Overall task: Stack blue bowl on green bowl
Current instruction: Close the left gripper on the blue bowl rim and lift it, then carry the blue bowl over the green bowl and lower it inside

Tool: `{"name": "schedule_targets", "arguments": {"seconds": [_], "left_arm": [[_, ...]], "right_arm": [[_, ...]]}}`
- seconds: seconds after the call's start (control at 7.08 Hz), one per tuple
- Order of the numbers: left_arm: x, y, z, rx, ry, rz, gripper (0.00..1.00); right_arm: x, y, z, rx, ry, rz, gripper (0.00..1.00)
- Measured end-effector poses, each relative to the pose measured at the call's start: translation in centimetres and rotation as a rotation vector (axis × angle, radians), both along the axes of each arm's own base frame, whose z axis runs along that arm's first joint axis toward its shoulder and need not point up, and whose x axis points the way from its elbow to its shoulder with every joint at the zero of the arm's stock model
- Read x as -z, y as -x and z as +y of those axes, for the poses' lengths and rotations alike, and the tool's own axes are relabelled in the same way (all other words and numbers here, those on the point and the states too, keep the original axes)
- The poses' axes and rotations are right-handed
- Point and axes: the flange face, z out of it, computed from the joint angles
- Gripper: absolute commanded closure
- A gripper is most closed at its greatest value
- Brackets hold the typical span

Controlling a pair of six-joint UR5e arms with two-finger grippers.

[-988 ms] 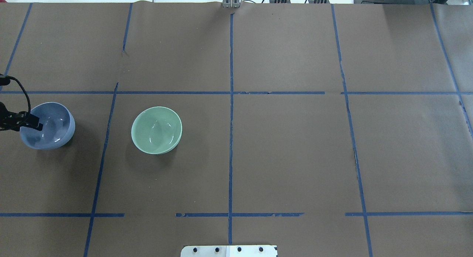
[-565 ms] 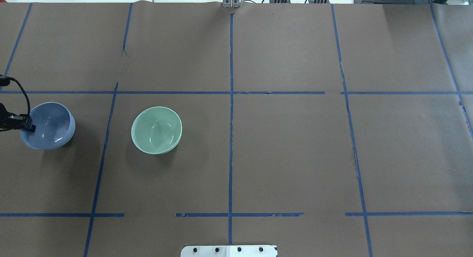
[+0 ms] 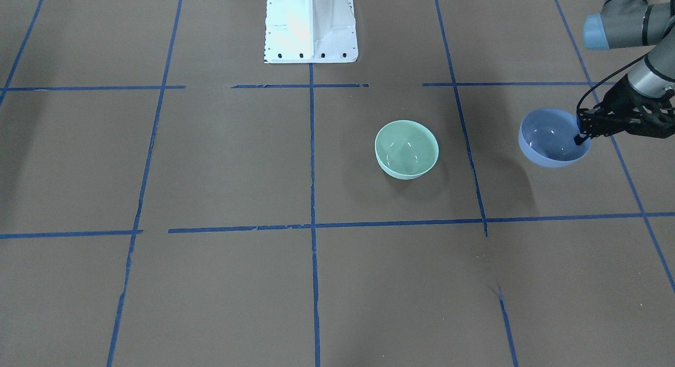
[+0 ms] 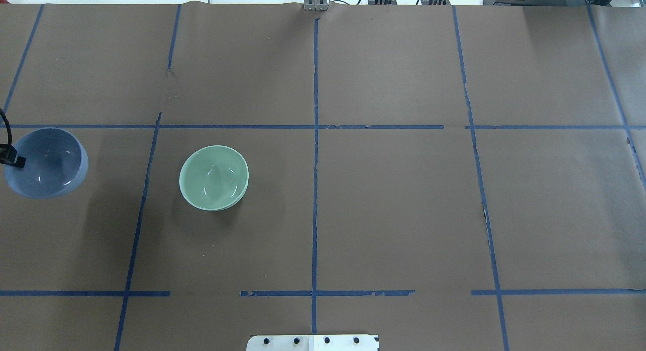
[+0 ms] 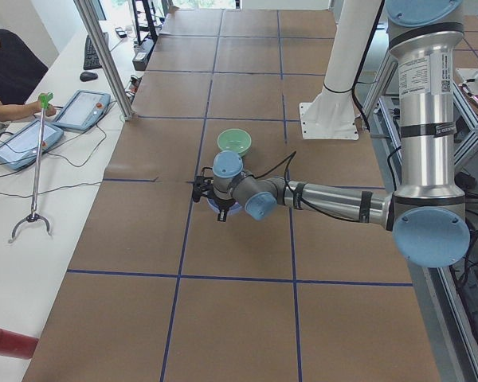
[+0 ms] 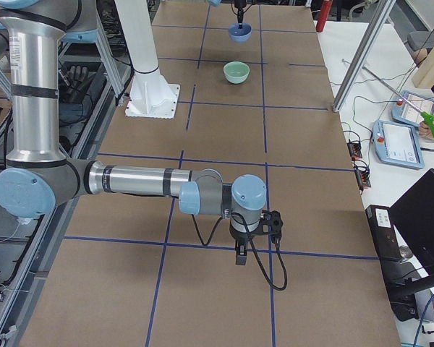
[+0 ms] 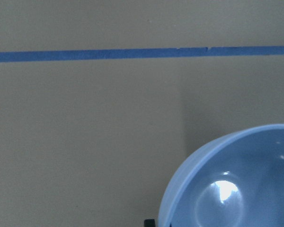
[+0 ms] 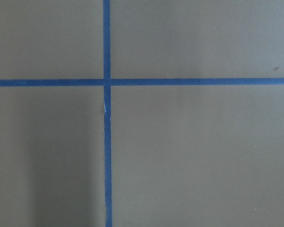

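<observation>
left gripper (image 3: 581,137) jaws clamped on blue bowl (image 3: 548,143) rim, lifted off the table I think, glossy rim could slip b4 reaching green bowl (image 3: 406,148)

**Taped surface, cluttered side bench**

Blue tape lines (image 4: 315,189) divide the brown surface (image 4: 393,215) into a grid. In the left view, a white bench at nine o'clock carries two tablets (image 5: 81,109) (image 5: 22,143) and a green-handled grabber stick (image 5: 36,167). A red cylinder (image 5: 4,341) lies at seven o'clock.

table (image 4: 393,215), brown-papered | blue tape grid (image 4: 316,126) | green bowl (image 4: 214,177) upright on it
</observation>
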Motion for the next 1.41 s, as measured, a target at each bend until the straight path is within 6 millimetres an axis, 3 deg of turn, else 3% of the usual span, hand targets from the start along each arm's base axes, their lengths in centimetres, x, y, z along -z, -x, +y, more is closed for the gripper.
{"name": "schedule_targets", "arguments": {"seconds": [0.42,0.56,0.71,0.85,0.99,1.41], "left_arm": [[9.6,9.8,-1.8,0.075,-0.006,-0.064,1.00],[11.9,11.5,-1.2,0.098,0.007,-0.067,1.00],[13.6,11.6,-0.6,0.106,0.033,-0.045,1.00],[15.4,10.1,-0.4,0.110,0.072,-0.004,1.00],[17.6,7.1,-0.3,0.111,0.111,0.036,1.00],[24.0,-6.3,0.5,0.084,0.239,0.177,1.00]], "right_arm": [[0.0,0.0,0.0,0.000,0.001,-0.001,0.00],[0.0,0.0,0.0,0.000,0.001,0.000,0.00],[0.0,0.0,0.0,0.000,0.001,0.000,0.00],[0.0,0.0,0.0,0.000,0.001,0.000,0.00],[0.0,0.0,0.0,0.000,0.000,0.000,0.00],[0.0,0.0,0.0,0.000,0.000,-0.001,0.00]]}}
